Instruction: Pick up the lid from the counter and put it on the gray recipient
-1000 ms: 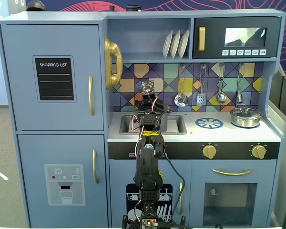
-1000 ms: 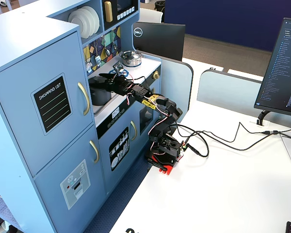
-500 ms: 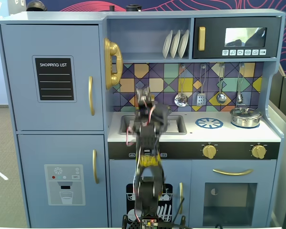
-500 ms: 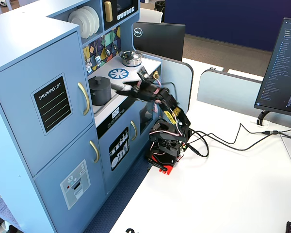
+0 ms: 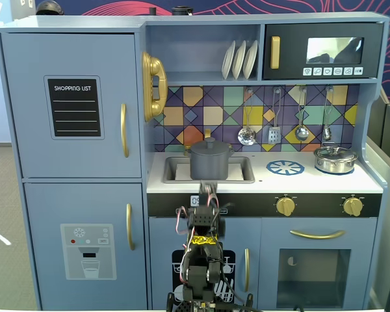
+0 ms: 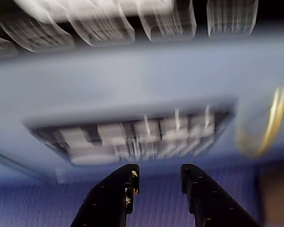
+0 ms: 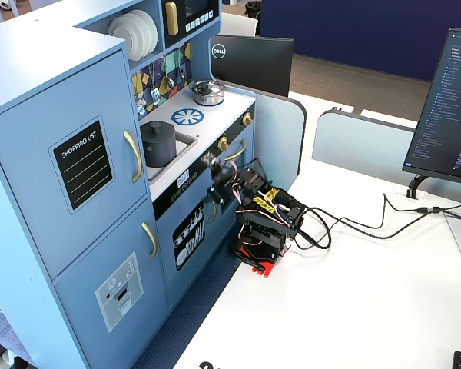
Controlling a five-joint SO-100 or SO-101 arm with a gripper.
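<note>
The gray recipient [image 5: 210,166] stands in the sink of the toy kitchen, also in the other fixed view [image 7: 160,147]. The dark-gray lid [image 5: 210,147] with its small knob rests on top of it, as the other fixed view [image 7: 157,127] also shows. My gripper [image 5: 212,192] is low in front of the counter edge, apart from the pot, and it also shows from the side [image 7: 215,175]. In the wrist view the gripper [image 6: 158,170] is open and empty. That view is blurred and shows the blue cabinet front with its dark panels and a gold handle, and the floor.
A shiny silver pot [image 5: 335,158] with its own lid sits at the counter's right end, beside a blue burner print [image 5: 285,168]. Utensils [image 5: 273,133] hang on the tiled back wall. The arm's base [image 7: 261,238] and cables lie on the white table.
</note>
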